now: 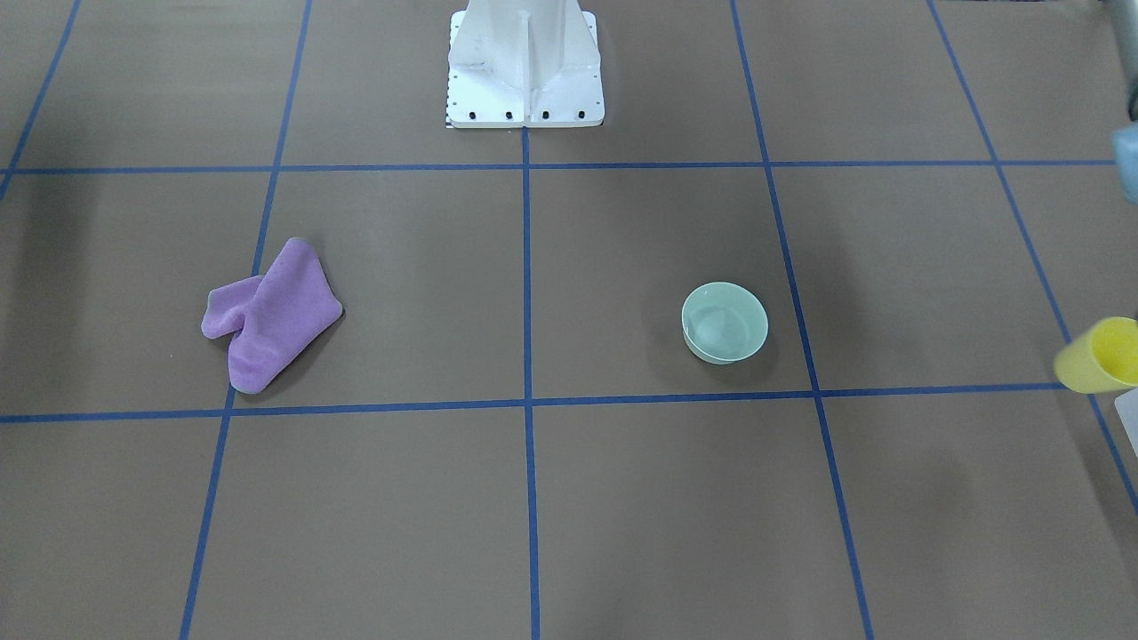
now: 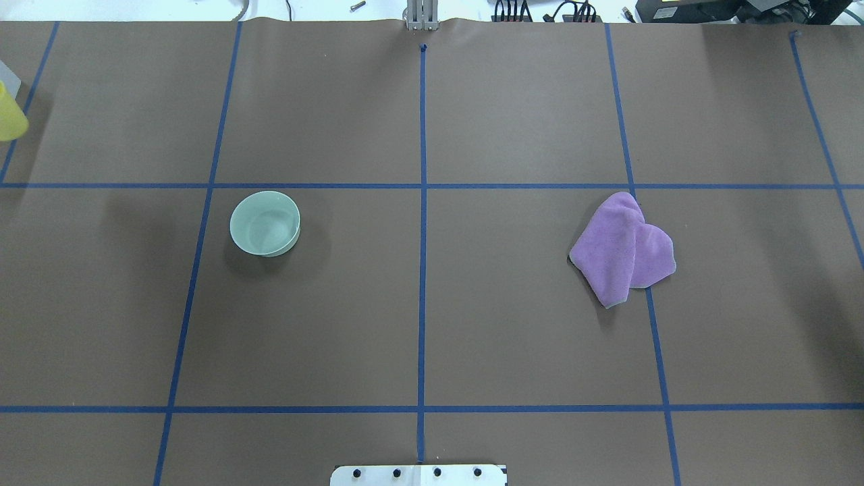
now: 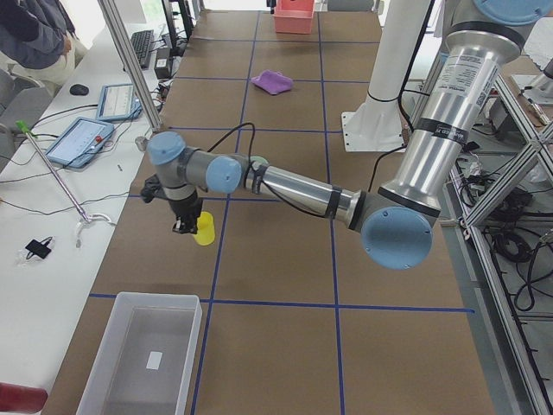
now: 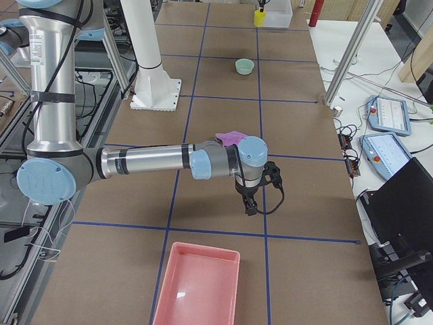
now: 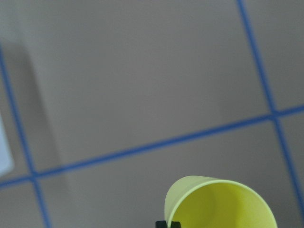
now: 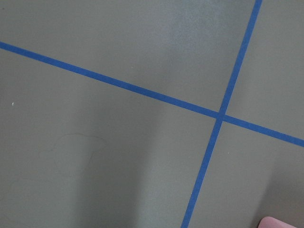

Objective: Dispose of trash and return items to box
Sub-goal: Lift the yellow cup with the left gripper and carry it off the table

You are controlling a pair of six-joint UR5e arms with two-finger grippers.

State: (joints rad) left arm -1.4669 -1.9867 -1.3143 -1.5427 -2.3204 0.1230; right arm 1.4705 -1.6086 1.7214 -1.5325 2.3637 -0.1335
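My left gripper (image 3: pixel 184 226) is shut on the rim of the yellow tumbler cup (image 3: pixel 205 231) and holds it tilted above the table, short of the translucent box (image 3: pixel 143 354). The cup also shows at the edge of the front view (image 1: pixel 1102 356), in the overhead view (image 2: pixel 8 118) and in the left wrist view (image 5: pixel 221 204), with a black fingertip (image 5: pixel 168 224) at its rim. The mint-green bowl (image 2: pixel 264 223) stands upright on the table on my left side. My right gripper (image 4: pixel 249 206) hangs over bare table, and I cannot tell whether it is open or shut.
A crumpled purple cloth (image 2: pixel 624 250) lies on my right side. A pink tray (image 4: pixel 199 288) sits at the table's right end, near the right gripper. The white robot base (image 1: pixel 524 62) stands at the middle of the near edge. Blue tape lines grid the brown table.
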